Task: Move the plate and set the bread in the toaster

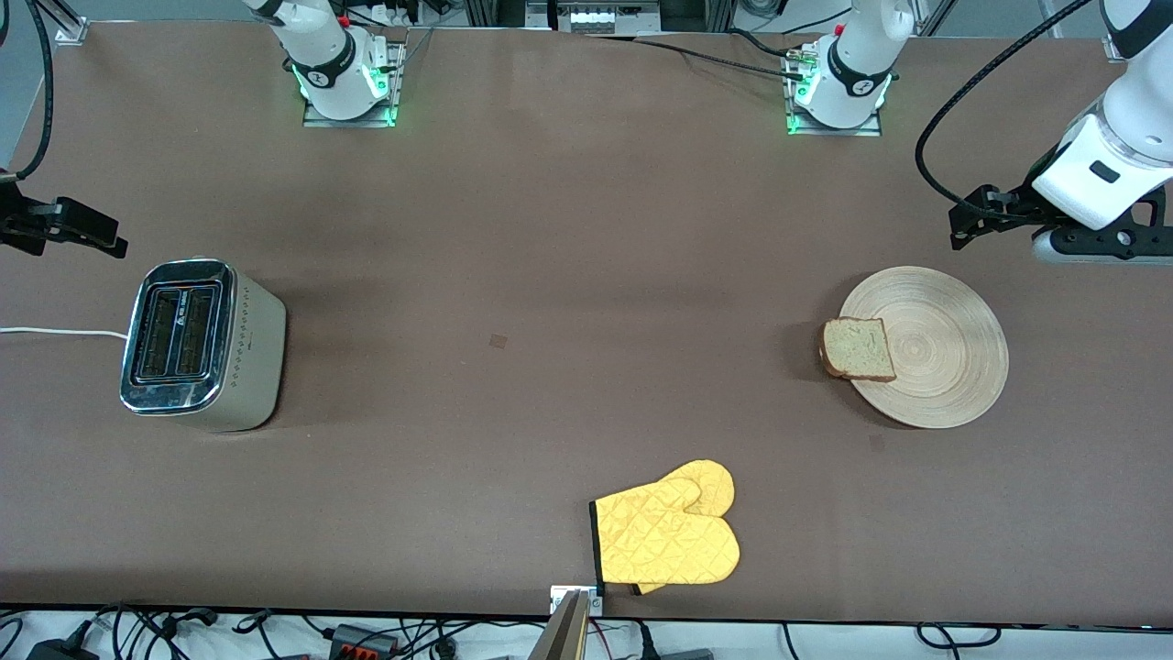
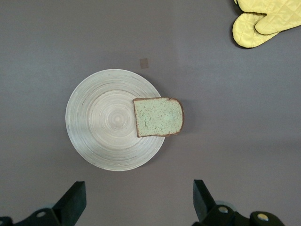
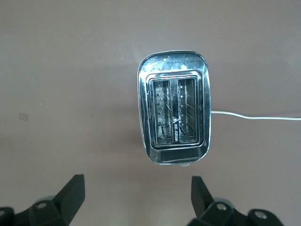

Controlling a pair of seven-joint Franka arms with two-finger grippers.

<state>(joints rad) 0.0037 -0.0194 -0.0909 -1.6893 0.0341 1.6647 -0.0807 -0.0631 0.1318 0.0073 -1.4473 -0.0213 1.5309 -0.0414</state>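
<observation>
The pale wooden plate [image 1: 944, 353] lies toward the left arm's end of the table. The bread [image 1: 859, 348] lies on the plate's rim and overhangs it toward the right arm's end. The chrome-topped toaster [image 1: 197, 344] stands toward the right arm's end, both slots empty. My left gripper [image 1: 973, 218] is open and empty, up over bare table beside the plate. Its view shows the gripper [image 2: 138, 190], the plate [image 2: 101, 120] and the bread [image 2: 158, 117]. My right gripper [image 1: 82, 229] is open and empty over bare table beside the toaster. Its view shows the gripper [image 3: 136, 183] and the toaster [image 3: 174, 108].
A yellow oven mitt [image 1: 667, 533] lies near the table's edge closest to the front camera, about midway along it; it also shows in the left wrist view [image 2: 263, 21]. The toaster's white cord [image 1: 55, 332] runs off toward the right arm's end of the table.
</observation>
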